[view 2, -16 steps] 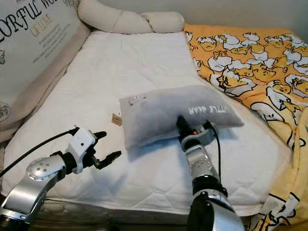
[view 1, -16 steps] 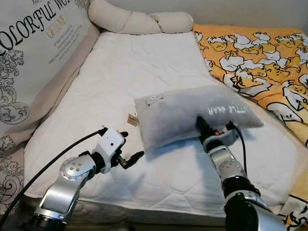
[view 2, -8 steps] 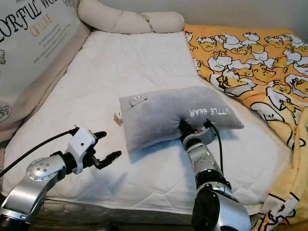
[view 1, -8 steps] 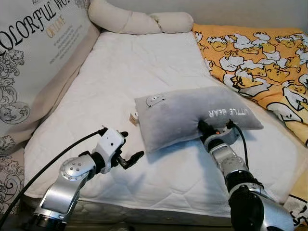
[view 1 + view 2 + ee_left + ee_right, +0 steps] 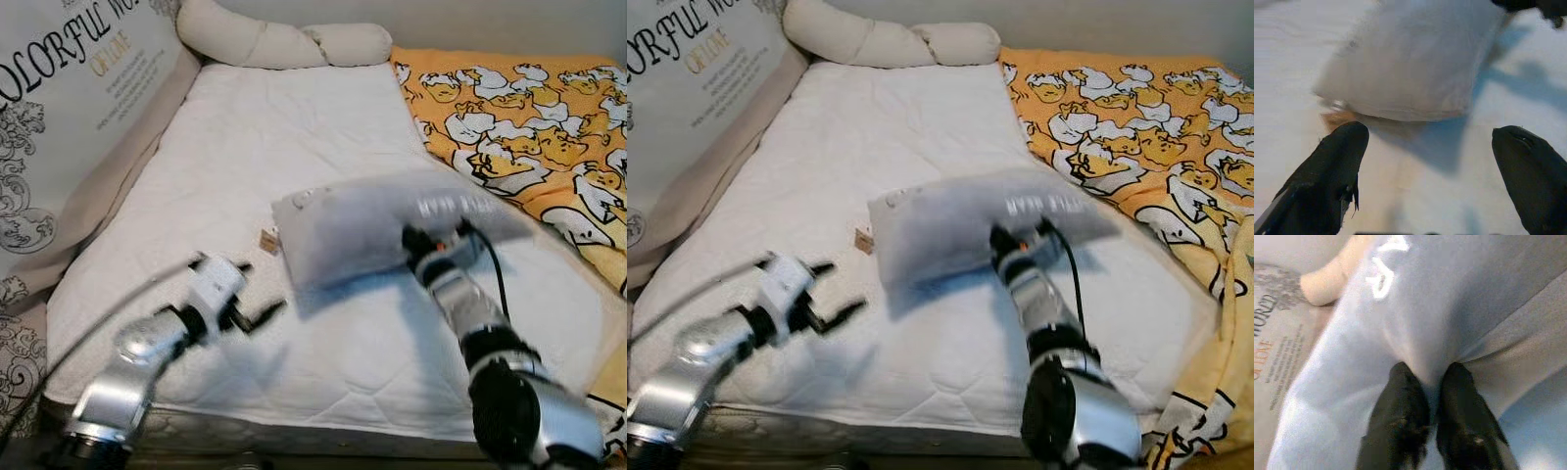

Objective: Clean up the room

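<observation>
1. Right gripper [image 5: 1432, 396]: fingers pinched tight on a fold at the near edge of the soft grey rectangular pillow with white lettering [image 5: 377, 230]. An edge pinch is probably the only grip that works on a bulky cushion.
2. Pillow sits mid-bed on the white quilted mattress [image 5: 294, 127], blurred and casting a shadow, so likely lifted.
3. Left gripper [image 5: 1430, 142]: fingers spread wide, holding nothing, low over the mattress just beside the pillow's label end, probably placed to support it.
4. Surroundings: cream bolster cushion [image 5: 284, 41] at the head, orange duck-print blanket [image 5: 529, 117] on the robot's right, large printed cushion [image 5: 59, 117] on the left.
</observation>
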Tool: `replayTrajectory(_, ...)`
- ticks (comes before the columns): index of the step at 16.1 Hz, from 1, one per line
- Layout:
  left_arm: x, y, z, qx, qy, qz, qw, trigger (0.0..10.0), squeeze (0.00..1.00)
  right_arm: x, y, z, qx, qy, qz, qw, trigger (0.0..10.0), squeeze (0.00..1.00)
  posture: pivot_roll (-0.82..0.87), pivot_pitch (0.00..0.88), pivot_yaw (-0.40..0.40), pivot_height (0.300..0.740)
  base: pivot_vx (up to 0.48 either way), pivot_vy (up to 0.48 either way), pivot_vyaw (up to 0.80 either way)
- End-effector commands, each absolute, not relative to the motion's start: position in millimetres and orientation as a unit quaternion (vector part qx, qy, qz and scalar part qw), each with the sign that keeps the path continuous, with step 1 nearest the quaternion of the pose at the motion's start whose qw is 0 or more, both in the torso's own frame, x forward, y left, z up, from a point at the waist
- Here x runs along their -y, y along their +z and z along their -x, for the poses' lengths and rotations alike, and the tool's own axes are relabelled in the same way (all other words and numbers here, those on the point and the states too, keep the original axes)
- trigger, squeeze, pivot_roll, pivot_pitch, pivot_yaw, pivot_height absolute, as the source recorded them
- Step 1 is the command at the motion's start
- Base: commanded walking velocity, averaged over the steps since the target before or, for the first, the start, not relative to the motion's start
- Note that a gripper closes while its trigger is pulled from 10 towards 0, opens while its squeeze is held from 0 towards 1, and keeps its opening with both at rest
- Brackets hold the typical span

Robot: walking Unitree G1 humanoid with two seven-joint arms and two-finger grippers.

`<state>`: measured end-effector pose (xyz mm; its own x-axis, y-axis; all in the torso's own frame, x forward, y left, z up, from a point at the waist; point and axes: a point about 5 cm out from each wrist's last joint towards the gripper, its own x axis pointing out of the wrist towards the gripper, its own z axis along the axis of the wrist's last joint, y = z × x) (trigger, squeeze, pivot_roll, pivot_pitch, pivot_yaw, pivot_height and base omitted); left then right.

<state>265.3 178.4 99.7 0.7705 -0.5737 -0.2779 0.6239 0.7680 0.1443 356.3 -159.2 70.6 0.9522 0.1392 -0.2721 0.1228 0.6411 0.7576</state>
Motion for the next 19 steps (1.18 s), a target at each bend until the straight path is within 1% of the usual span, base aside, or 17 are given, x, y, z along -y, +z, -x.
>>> replayTrajectory(1, -186.8, 112.9, -272.9, -0.077, -0.287, -0.099, 0.95, 10.0, 0.0, 155.9, 83.2, -363.6, -0.142, 0.026, -0.415, 0.898, 0.0, 0.0, 0.11, 0.0, -0.01, 0.74, 0.0, 0.0, 0.0)
replayTrajectory(2, -190.7, 117.0, -276.1, -0.066, -0.268, -0.091, 0.957, 10.0, 0.0, 153.7, 88.2, -366.2, -0.136, 0.034, -0.415, 0.899, 0.0, 0.0, 0.11, 0.0, -0.013, 0.74, 0.0, 0.0, 0.0)
replayTrajectory(4, -210.1, 131.5, -290.4, -0.03, -0.174, -0.078, 0.981, 10.0, 0.0, 136.5, 115.8, -378.4, -0.106, 0.09, -0.418, 0.898, 0.0, 0.0, 0.11, 0.0, -0.016, 0.74, 0.0, 0.0, 0.0)
replayTrajectory(5, -214.9, 132.0, -293.6, -0.027, -0.151, -0.09, 0.984, 10.0, 0.0, 124.9, 127.1, -381.2, -0.097, 0.128, -0.414, 0.896, 0.0, 0.0, 0.12, 0.0, -0.019, 0.74, 0.0, 0.0, 0.0)
replayTrajectory(6, -216.3, 132.1, -294.5, -0.026, -0.142, -0.091, 0.985, 10.0, 0.0, 119.6, 131.9, -381.8, -0.094, 0.147, -0.411, 0.895, 0.0, 0.0, 0.12, 0.0, -0.019, 0.74, 0.0, 0.0, 0.0)
replayTrajectory(8, -219.6, 133.8, -296.1, -0.018, -0.118, -0.09, 0.989, 10.0, 0.0, 103.3, 146.8, -379.4, -0.087, 0.218, -0.392, 0.89, 0.0, 0.0, 0.12, 0.0, -0.02, 0.74, 0.0, 0.0, 0.0)
replayTrajectory(9, -222.8, 135.1, -296.8, -0.012, -0.098, -0.092, 0.991, 10.0, 0.0, 95.9, 155.5, -373.1, -0.085, 0.272, -0.372, 0.883, 0.0, 0.0, 0.12, 0.0, -0.025, 0.74, 0.0, 0.0, 0.0)
replayTrajectory(10, -226.1, 135.6, -296.6, -0.009, -0.086, -0.094, 0.992, 10.0, 0.0, 95.0, 159.8, -366.1, -0.085, 0.306, -0.358, 0.878, 0.0, 0.0, 0.12, 0.0, -0.029, 0.74, 0.0, 0.0, 0.0)
replayTrajectory(12, -234.7, 136.0, -295.9, -0.003, -0.057, -0.096, 0.994, 10.0, 0.0, 105.2, 163.4, -348.3, -0.084, 0.356, -0.338, 0.867, 0.0, 0.0, 0.12, 0.0, -0.032, 0.74, 0.0, 0.0, 0.0)
replayTrajectory(13, -241.6, 137.4, -295.2, 0.004, -0.033, -0.096, 0.995, 10.0, 0.0, 117.6, 159.0, -335.3, -0.093, 0.376, -0.323, 0.863, 0.0, 0.0, 0.11, 0.0, -0.03, 0.74, 0.0, 0.0, 0.0)
replayTrajectory(14, -252.0, 141.1, -294.9, 0.015, -0.003, -0.091, 0.996, 10.0, 0.0, 137.0, 143.4, -320.7, -0.123, 0.38, -0.302, 0.866, 0.0, 0.0, 0.11, 0.0, -0.03, 0.74, 0.0, 0.0, 0.0)
replayTrajectory(15, -256.3, 144.0, -294.6, 0.022, 0.009, -0.087, 0.996, 10.0, 0.0, 147.6, 133.1, -313.1, -0.143, 0.375, -0.292, 0.868, 0.0, 0.0, 0.11, 0.0, -0.027, 0.74, 0.0, 0.0, 0.0)
replayTrajectory(16, -263.4, 148.9, -293.6, 0.036, 0.028, -0.084, 0.995, 10.0, 0.0, 164.9, 117.7, -297.0, -0.173, 0.373, -0.281, 0.867, 0.0, 0.0, 0.1, 0.0, -0.021, 0.74, 0.0, 0.0, 0.0)
replayTrajectory(17, -268.6, 150.7, -293.3, 0.039, 0.036, -0.083, 0.995, 10.0, 0.0, 181.1, 109.4, -278.9, -0.19, 0.384, -0.28, 0.859, 0.0, 0.0, 0.09, 0.0, -0.016, 0.74, 0.0, 0.0, 0.0)
replayTrajectory(18, -268.8, 150.7, -294.0, 0.039, 0.033, -0.085, 0.995, 10.0, 0.0, 194.0, 104.3, -268.9, -0.203, 0.383, -0.272, 0.859, 0.0, 0.0, 0.09, 0.0, -0.011, 0.74, 0.0, 0.0, 0.0)
replayTrajectory(19, -267.8, 150.7, -294.9, 0.04, 0.03, -0.085, 0.995, 10.0, 0.0, 203.1, 100.6, -265.6, -0.212, 0.373, -0.265, 0.863, 0.0, 0.0, 0.09, 0.0, -0.008, 0.74, 0.0, 0.0, 0.0)
